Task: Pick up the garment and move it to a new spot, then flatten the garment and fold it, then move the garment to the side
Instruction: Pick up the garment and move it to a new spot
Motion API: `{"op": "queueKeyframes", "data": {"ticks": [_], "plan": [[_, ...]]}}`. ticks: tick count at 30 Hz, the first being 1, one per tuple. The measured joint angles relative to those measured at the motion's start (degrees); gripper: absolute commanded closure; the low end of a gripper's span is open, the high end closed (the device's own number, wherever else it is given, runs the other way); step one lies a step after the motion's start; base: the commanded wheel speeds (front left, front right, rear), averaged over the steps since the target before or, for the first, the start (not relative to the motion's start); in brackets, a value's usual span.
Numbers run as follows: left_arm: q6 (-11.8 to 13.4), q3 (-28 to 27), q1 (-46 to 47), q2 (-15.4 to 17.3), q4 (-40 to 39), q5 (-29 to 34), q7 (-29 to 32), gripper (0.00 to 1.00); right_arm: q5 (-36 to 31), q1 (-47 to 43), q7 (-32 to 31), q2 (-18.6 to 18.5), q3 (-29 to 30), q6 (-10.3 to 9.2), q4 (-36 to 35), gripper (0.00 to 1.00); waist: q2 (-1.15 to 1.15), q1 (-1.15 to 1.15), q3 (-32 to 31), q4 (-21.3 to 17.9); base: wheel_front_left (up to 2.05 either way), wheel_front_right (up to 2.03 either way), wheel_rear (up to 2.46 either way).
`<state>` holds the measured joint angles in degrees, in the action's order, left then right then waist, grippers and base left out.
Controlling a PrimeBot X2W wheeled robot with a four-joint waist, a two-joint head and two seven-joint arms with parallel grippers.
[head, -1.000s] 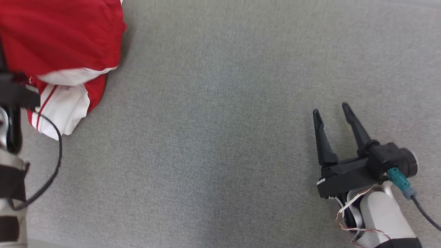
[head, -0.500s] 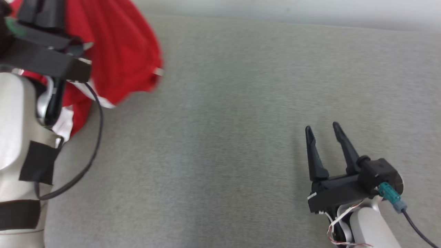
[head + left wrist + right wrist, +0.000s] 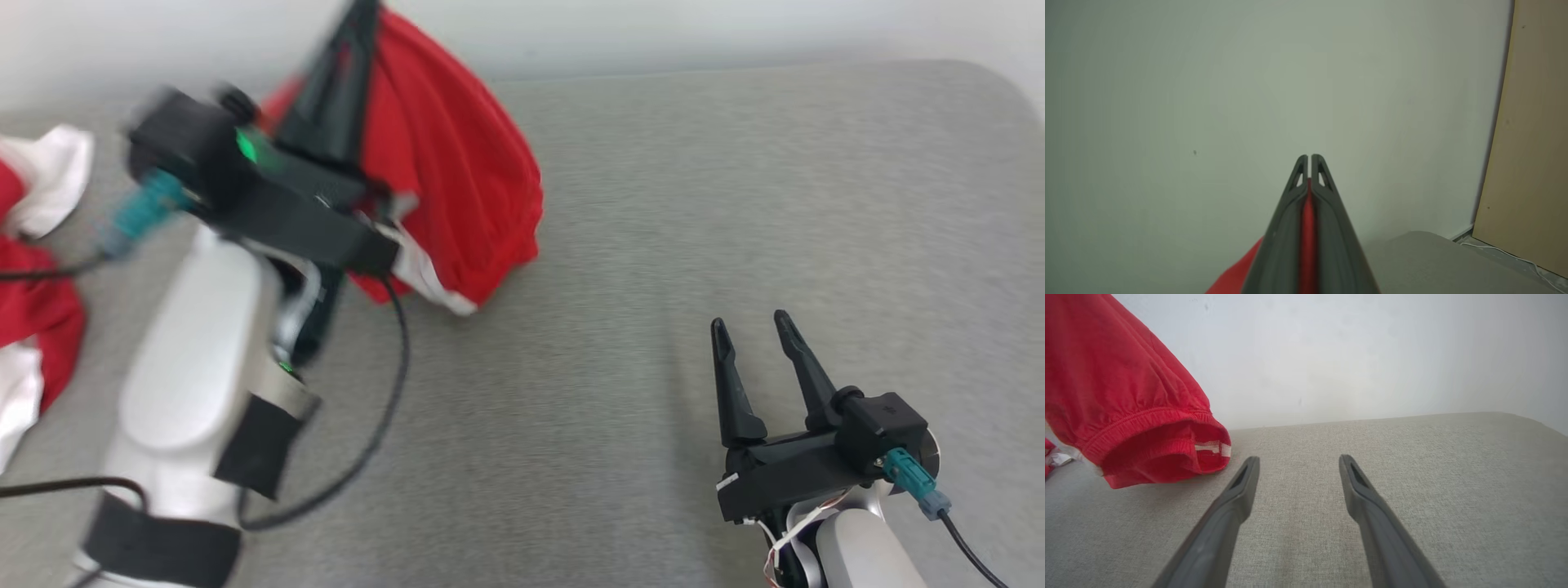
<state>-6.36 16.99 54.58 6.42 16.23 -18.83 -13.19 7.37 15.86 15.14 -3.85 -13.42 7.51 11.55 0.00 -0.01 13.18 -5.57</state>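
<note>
As the left tool (image 3: 1309, 157) stays clamped, garment (image 3: 457, 188) hangs nearer right tool (image 3: 749, 320).

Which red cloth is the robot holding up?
Find the wide grey fabric surface. Near its far edge, the left tool pinches a red gathered cloth garment. It hangs from the tool; the red and white clothes beside it lie there.

Blurry left arm (image 3: 196, 351); garment (image 3: 457, 180) top off-frame.
</note>
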Motion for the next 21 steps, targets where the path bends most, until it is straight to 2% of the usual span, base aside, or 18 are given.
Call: {"op": "queueKeyframes", "data": {"ticks": [7,17,18,20,21], "plan": [[0.67,4.34,-5.64,-2.69,6.92,-0.01,-1.43,1.0,0.19,0.04,0.0,0.24,-0.82,0.0,-0.25,0.0,0.0,0.0,-0.32,-5.47,0.0,0.0,0.0],[2.13,3.93,-12.41,-3.39,15.99,1.35,-1.76,1.0,0.46,0.62,0.0,0.43,-1.26,0.0,-0.45,0.0,0.0,0.01,1.09,-11.06,0.0,0.0,0.0],[2.21,3.78,-12.88,-3.41,16.61,1.7,-1.76,0.92,0.6,0.87,0.0,0.44,-1.29,0.0,-0.45,0.0,0.0,0.01,1.32,-11.32,0.0,0.0,0.0],[2.33,2.99,-13.93,-3.32,17.13,2.36,-1.76,0.17,0.63,1.11,0.0,0.51,-1.21,0.0,-0.48,0.0,0.0,0.01,1.63,-11.73,0.0,0.0,0.0],[2.37,2.74,-14.34,-3.21,17.11,3.56,-1.76,0.0,0.63,1.07,0.0,0.52,-1.07,0.0,-0.45,0.0,0.0,0.01,1.69,-11.81,0.0,0.0,0.0]]}}
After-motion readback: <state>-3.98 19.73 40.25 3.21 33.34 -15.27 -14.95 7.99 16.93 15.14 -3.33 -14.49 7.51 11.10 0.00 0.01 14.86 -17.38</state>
